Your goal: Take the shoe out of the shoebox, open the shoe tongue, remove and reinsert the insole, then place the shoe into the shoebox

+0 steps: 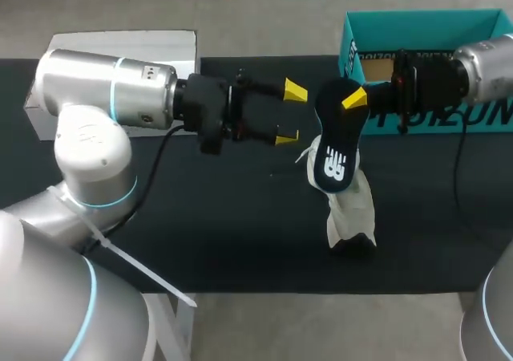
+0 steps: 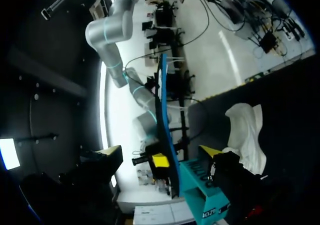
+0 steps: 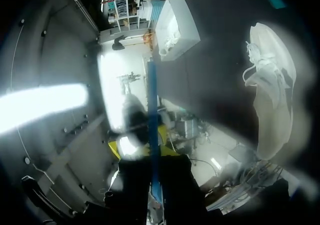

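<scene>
My right gripper comes in from the right and is shut on the top end of a dark blue insole with a white logo, which hangs above the table. In the right wrist view the insole shows edge-on as a thin blue strip between the yellow tips of the right gripper. The white shoe lies on the black table below the insole. My left gripper stands open just left of the insole, apart from it. In the left wrist view the insole runs edge-on ahead of the left gripper, and the shoe lies beside it.
The teal shoebox stands at the back right behind my right arm, and it also shows in the left wrist view as the shoebox. A white box sits at the back left; the right wrist view shows this white box too. The black tabletop is bare in front.
</scene>
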You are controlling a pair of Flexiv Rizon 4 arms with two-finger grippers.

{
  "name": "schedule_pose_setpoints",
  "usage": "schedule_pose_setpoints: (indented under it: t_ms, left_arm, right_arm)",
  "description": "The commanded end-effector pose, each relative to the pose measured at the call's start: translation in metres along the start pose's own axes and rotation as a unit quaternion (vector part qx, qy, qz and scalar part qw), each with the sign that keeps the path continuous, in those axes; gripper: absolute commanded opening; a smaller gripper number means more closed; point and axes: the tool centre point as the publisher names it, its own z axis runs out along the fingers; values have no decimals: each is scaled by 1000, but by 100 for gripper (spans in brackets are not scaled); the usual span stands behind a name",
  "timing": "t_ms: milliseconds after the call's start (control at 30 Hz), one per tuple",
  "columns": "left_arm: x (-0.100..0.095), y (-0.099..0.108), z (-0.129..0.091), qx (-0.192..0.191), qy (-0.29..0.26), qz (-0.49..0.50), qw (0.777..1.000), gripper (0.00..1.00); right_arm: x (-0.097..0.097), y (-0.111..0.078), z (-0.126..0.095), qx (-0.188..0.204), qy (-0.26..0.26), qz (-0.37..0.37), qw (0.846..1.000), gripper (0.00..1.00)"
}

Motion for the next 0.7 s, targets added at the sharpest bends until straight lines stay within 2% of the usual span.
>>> schedule_pose_setpoints:
  t_ms: [33, 233, 433, 500, 533, 567, 600, 700]
  left_arm:
    - [3, 4, 31, -5, -11, 2, 1000, 100]
    - [8, 4, 47, -4, -21, -6, 1000, 100]
    - [10, 3, 54, 2, -27, -10, 1000, 99]
    - [11, 4, 54, 1, -27, -10, 1000, 89]
    - [11, 4, 53, 1, -27, -11, 1000, 75]
    - [11, 5, 53, 0, -27, -11, 1000, 55]
    - [12, 5, 52, -1, -28, -11, 1000, 45]
    - [14, 7, 51, -4, -32, -14, 999, 36]
  right_arm:
    - [0, 0, 0, -1, -1, 0, 1000, 0]
    - [0, 0, 0, -1, -1, 0, 1000, 0]
    - [0, 0, 0, -1, -1, 0, 1000, 0]
    - [0, 0, 0, -1, -1, 0, 1000, 0]
    - [0, 0, 0, -1, -1, 0, 1000, 0]
    - [0, 0, 0, -1, -1, 0, 1000, 0]
    - [0, 0, 0, -1, -1, 0, 1000, 0]
    - [0, 0, 0, -1, -1, 0, 1000, 0]
